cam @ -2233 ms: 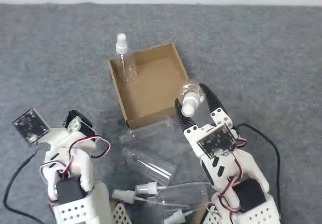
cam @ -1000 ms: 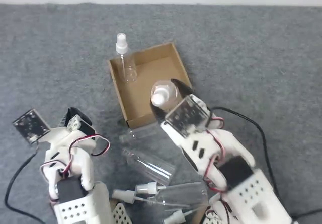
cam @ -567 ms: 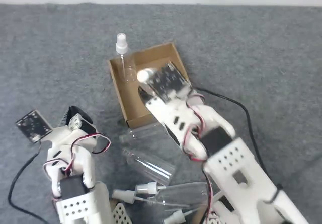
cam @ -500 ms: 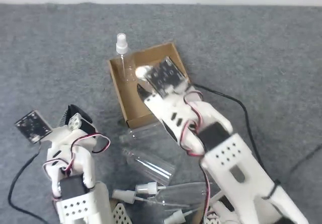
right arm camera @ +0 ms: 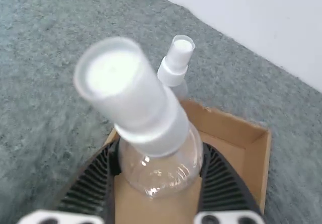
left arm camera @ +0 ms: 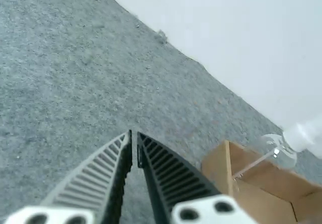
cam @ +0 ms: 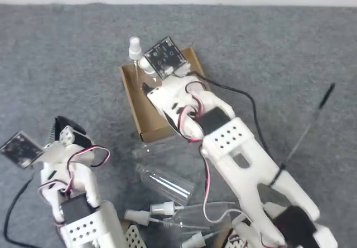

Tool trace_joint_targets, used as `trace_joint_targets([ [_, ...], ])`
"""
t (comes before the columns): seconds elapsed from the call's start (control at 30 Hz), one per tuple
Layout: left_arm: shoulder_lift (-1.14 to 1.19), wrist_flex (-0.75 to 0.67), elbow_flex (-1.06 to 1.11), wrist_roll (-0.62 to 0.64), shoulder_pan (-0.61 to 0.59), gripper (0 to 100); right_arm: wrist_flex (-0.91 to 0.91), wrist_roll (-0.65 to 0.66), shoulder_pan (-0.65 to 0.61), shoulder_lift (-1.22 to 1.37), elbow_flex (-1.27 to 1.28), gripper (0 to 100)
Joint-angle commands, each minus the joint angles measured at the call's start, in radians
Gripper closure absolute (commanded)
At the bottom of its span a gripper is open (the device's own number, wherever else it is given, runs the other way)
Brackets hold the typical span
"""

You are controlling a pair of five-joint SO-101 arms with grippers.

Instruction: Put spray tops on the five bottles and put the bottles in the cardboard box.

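Observation:
My right gripper (cam: 150, 78) is shut on a clear bottle (right arm camera: 160, 159) with a white spray top (right arm camera: 121, 85), holding it over the far left part of the cardboard box (cam: 143, 112). Another capped bottle (cam: 135, 52) stands in that corner of the box (right arm camera: 240, 134), close beside the held one, its top (right arm camera: 176, 63) just beyond it. My left gripper (cam: 62, 133) is shut and holds nothing, near the table's front left. In the left wrist view its tips (left arm camera: 134, 134) point over bare carpet, with the box (left arm camera: 225, 169) off to the right.
Three clear uncapped bottles lie on the grey carpet in front of the box (cam: 169, 145), (cam: 165, 183), (cam: 204, 214). Loose spray tops (cam: 162, 208), (cam: 146, 218) lie between the two arm bases. The right arm's cable (cam: 245, 106) loops to the right.
The right arm has swung left and away with the capped bottle, from the box's right edge to over its far left corner. The left arm shifted a little to the left.

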Motion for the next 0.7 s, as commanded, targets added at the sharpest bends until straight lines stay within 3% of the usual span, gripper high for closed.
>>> trace_joint_targets([
  [0.0, -0.021, -0.034, -0.004, -0.005, -0.017, 98, -0.093, -0.028, -0.019, 0.027, -0.08, 99.1],
  [0.67, -0.021, -0.031, -0.004, -0.005, -0.015, 98, -0.424, -0.029, -0.033, 0.348, -0.08, 99.1],
])
